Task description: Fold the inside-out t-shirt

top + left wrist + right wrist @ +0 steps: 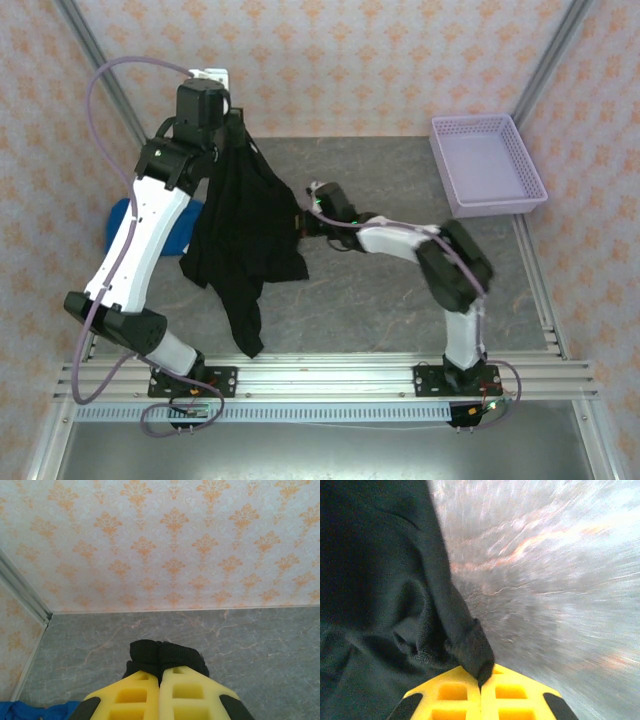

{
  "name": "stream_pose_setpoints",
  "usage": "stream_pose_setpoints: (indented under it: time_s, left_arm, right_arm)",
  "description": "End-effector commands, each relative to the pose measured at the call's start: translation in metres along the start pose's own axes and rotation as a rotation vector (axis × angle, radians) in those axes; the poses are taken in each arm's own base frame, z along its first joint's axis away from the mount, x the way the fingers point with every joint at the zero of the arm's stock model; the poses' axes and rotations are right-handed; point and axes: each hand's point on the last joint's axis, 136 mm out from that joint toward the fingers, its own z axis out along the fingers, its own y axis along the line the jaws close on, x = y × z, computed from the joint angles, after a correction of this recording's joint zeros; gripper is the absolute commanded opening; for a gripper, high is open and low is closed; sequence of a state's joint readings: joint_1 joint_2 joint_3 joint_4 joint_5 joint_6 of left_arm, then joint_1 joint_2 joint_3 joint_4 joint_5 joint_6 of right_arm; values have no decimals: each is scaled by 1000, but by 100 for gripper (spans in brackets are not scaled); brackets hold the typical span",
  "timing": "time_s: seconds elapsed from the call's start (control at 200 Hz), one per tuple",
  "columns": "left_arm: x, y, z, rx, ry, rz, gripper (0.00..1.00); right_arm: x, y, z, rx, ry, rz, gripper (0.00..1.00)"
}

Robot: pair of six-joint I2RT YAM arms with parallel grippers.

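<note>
The inside-out t-shirt (245, 235) is black and hangs in the air at the left of the table, its lowest end trailing to the near edge. My left gripper (232, 122) is raised high at the back left and is shut on a bunched top edge of the t-shirt (165, 655), which pokes out between the yellow fingers (192, 690). My right gripper (303, 222) reaches in from the right low over the table and is shut on a fold of the t-shirt (470, 645) at its right edge, with the cloth pinched between the yellow fingers (520, 692).
A bright blue folded garment (150, 228) lies on the table at the left, partly behind my left arm. A lilac plastic basket (487, 165) stands at the back right. The grey marbled tabletop (380, 300) is bare between the arms. Patterned walls close the back and sides.
</note>
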State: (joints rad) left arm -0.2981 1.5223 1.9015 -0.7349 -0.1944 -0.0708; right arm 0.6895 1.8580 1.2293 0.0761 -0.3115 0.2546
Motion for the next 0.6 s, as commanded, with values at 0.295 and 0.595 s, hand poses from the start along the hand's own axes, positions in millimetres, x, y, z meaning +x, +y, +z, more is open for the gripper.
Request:
stream_pose_setpoints:
  time_s: [0.295,0.595]
  left_arm:
    - [-72,21,-187,319,-411,-257,0]
    - [-89,25,-289,561,-538,-347,0]
  right_arm:
    - [-144,50,-402,209,-632,-350,0]
    - [-144,82,-536,91,-853,-354,0]
